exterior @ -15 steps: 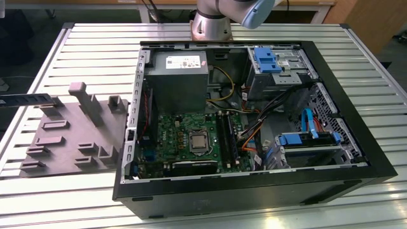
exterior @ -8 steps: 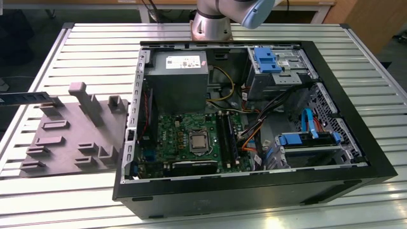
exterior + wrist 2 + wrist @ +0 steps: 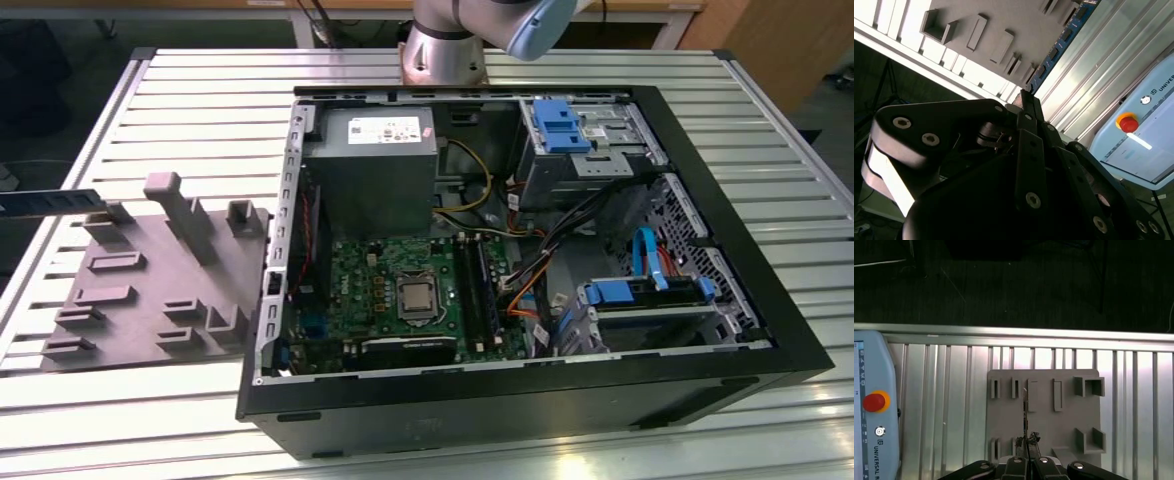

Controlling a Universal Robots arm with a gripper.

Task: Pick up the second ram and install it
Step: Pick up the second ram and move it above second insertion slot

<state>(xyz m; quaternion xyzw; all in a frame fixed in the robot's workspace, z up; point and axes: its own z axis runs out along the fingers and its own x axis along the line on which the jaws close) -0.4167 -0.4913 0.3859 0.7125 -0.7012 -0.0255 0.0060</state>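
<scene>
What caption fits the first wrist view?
Gripper holding the second ram edge-on over the grey fixture tray on the slatted table.

An open black computer case [image 3: 747, 370] lies on the slatted table [image 3: 174, 90], green motherboard [image 3: 360, 275] exposed. A grey slotted plate [image 3: 134, 300] lies beside it, toward the exterior view's left.

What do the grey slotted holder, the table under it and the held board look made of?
Matte grey slotted holder: likely plastic, uniformly dull, moulded blocks. Ribbed silver table: apparently aluminium, bright sheen, straight grooves. Thin dark second ram in the fingers: circuit board, dark chips along it.
</scene>
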